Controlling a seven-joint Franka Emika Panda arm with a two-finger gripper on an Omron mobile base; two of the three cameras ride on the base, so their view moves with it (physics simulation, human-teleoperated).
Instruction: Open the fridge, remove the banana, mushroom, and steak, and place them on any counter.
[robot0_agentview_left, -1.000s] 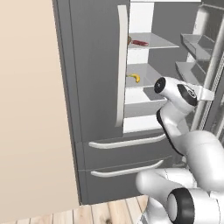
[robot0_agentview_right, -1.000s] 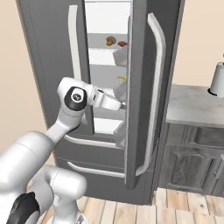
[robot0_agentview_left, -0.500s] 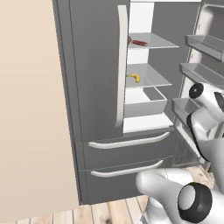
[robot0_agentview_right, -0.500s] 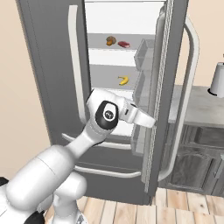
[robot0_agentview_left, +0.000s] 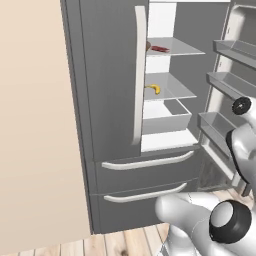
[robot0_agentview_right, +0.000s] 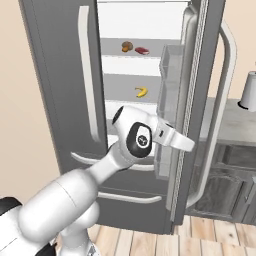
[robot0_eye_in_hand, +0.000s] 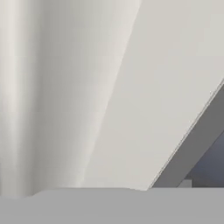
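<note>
Gripper: tucked against the fridge's (robot0_agentview_right: 50, 75) open right door (robot0_agentview_right: 200, 100), fingertips hidden, spread or pinched cannot be told | banana (robot0_agentview_right: 141, 92): middle shelf | steak (robot0_agentview_right: 142, 50) beside mushroom (robot0_agentview_right: 127, 47): upper shelf | left door shut | counter (robot0_agentview_right: 235, 125): right of fridge, pale canister (robot0_agentview_right: 248, 91) on it

The fridge (robot0_agentview_left: 110, 100) stands half open — its right door (robot0_agentview_right: 200, 100) swung out, left door (robot0_agentview_right: 60, 75) blocking the shelves' left side.
</note>
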